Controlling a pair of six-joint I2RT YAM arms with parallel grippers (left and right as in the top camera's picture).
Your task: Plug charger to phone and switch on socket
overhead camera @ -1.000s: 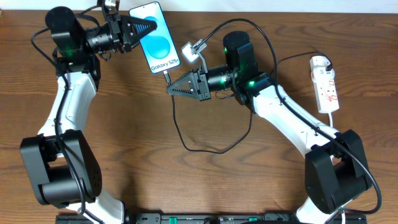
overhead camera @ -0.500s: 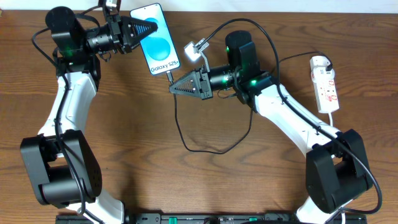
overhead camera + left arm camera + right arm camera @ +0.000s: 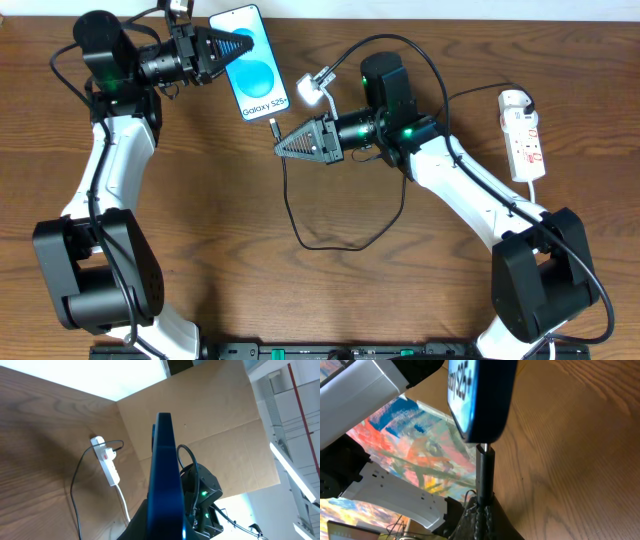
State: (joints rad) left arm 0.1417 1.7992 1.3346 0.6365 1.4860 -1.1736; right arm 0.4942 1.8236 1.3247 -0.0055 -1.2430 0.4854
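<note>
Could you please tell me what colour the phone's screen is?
Bright blue, with a lighter circle and dark text, on the phone; best in the overhead view.

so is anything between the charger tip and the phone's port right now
Nothing visible. In the right wrist view the charger points its plug tip straight up at the bottom edge of the phone, metal end right at the port, with table and a colourful painted backdrop behind. Whether it is fully seated I cannot tell.
</note>
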